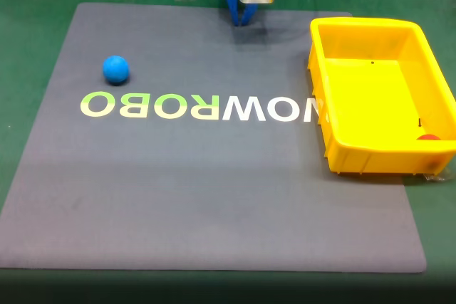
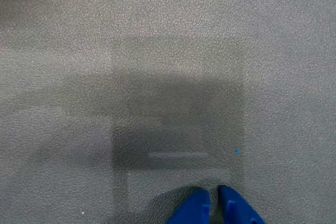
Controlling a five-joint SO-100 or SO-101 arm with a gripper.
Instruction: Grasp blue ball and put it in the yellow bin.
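Grey mat (image 1: 214, 190) with the letters "WOWROBO" (image 1: 199, 107) covers a green table (image 1: 28, 5) in the fixed view. At the far edge of the mat the gripper (image 1: 243, 22) points down, close over the surface. In the wrist view its blue fingertips (image 2: 193, 209) stand almost together, with only a thin gap between them, and they hold nothing. The blue ball (image 1: 115, 69) lies on the mat well apart from the gripper, to its left and a little nearer to the camera in the fixed view. The yellow bin (image 1: 356, 158) sits to the right of the gripper, on the mat's right edge. A small red object (image 1: 428, 137) lies in the bin's near right corner.
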